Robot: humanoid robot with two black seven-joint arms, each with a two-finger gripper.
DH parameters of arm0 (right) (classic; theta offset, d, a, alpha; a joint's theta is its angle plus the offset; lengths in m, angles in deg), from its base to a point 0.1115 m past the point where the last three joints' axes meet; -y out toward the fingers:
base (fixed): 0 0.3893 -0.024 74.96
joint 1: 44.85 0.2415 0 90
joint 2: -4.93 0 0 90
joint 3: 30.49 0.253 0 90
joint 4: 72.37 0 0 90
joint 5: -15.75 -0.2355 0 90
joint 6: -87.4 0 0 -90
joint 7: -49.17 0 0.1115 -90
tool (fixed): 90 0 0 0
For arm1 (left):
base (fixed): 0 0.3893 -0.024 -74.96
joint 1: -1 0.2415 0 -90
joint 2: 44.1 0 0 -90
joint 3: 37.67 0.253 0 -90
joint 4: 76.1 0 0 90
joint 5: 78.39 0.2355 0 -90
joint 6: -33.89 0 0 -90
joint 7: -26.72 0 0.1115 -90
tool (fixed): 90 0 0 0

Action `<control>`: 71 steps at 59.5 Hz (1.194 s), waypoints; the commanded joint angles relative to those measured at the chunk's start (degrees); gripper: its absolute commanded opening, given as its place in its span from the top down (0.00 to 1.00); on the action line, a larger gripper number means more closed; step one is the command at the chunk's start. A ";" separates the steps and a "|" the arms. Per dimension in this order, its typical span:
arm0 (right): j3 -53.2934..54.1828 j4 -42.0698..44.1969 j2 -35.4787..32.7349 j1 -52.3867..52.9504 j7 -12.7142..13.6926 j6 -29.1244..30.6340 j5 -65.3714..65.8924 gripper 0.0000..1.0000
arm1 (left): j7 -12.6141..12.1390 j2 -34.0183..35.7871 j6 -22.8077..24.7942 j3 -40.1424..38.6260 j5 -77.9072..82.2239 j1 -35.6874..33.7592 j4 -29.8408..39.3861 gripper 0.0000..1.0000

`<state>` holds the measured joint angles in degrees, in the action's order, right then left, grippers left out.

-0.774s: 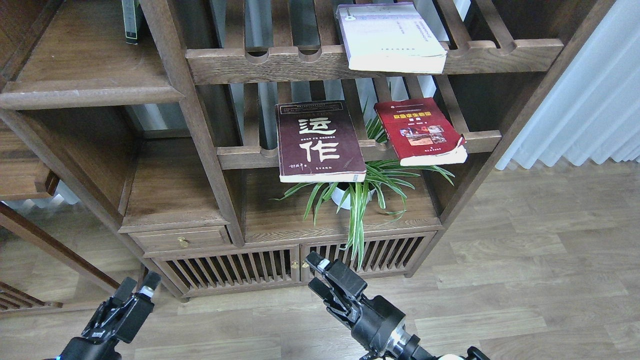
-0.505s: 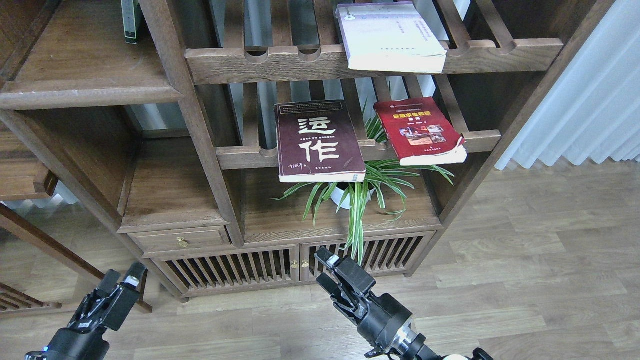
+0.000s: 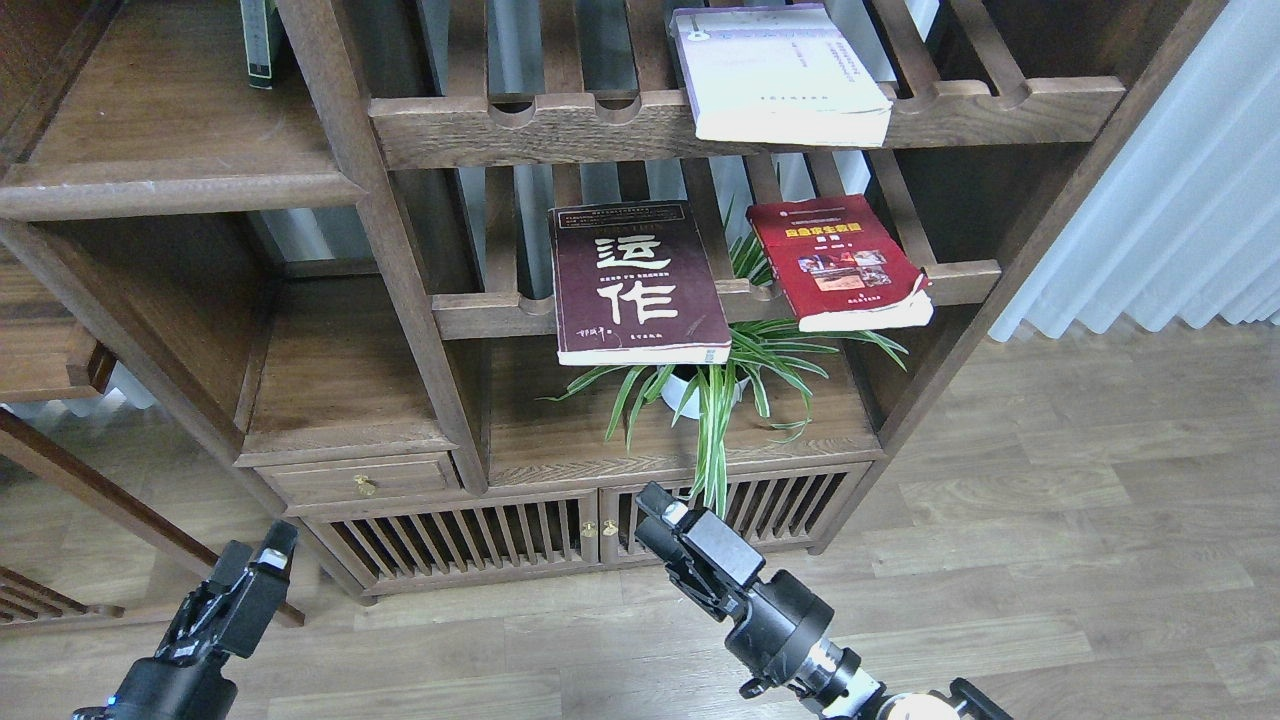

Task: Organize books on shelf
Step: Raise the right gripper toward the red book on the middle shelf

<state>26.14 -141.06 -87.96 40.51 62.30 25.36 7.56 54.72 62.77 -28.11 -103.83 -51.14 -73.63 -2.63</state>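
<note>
head view: our right gripper (image 3: 668,530) hangs low at about 6 o'clock, in front of the slatted cabinet doors (image 3: 470,545), its dark fingers so close together that we cannot tell whether a gap lies between them. our left gripper (image 3: 250,570) sits at 7 o'clock over the wood-grain floor (image 3: 1050,560); its jaws too are hard to read. neither touches a book.

up at the centre, the dark maroon paperback with big white chinese characters (image 3: 637,283) lies flat on the lower slatted rack (image 3: 480,312), overhanging its notched rail. just beside it toward 3 o'clock, apart, lies the bright red paperback with a cover photo (image 3: 838,262). at 12 o'clock the pale white-lavender paperback (image 3: 780,75) rests on the upper slatted rack (image 3: 520,125). the solid dark brown plank shelf (image 3: 170,140) is at 10 o'clock. a green spider plant in a white pot (image 3: 715,385) stands under the maroon book.
</note>
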 commanded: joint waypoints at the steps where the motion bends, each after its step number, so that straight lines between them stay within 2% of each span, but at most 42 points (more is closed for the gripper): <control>1: 0.06 3.12 -0.01 2.88 -0.03 0.04 -0.08 0.01 | 0.00 -0.17 0.00 -0.11 0.00 0.09 -0.17 0.00; 23: 0.15 3.91 -0.10 4.55 -0.12 0.04 -0.17 0.01 | 0.00 -0.61 0.00 -3.36 0.00 0.00 -0.26 0.00; 37: 0.06 8.48 0.43 2.88 -0.21 0.04 -0.16 0.01 | 0.00 -0.61 0.00 -3.45 0.00 0.00 -0.79 0.00; 52: 1.03 9.89 1.22 4.28 -0.82 0.04 -0.51 0.01 | 0.00 -1.32 0.00 -4.50 0.00 -0.61 -4.92 0.00; 55: 1.73 10.85 2.01 5.86 -1.09 0.04 -1.39 0.01 | 0.00 -1.32 0.00 -4.68 0.00 -0.61 -5.01 0.00; 62: 5.24 12.44 2.89 9.73 -3.89 0.04 -5.17 0.01 | 0.00 -1.32 0.00 -4.77 -0.08 -0.70 -5.27 0.00; 71: 8.76 12.35 2.89 10.44 -5.92 0.04 -6.14 0.01 | 0.00 -1.32 0.00 -4.86 -0.08 -1.66 -6.50 0.00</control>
<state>32.33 -128.75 -85.10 50.44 57.70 25.42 2.01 54.72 61.46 -28.11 -108.64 -51.20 -74.46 -8.12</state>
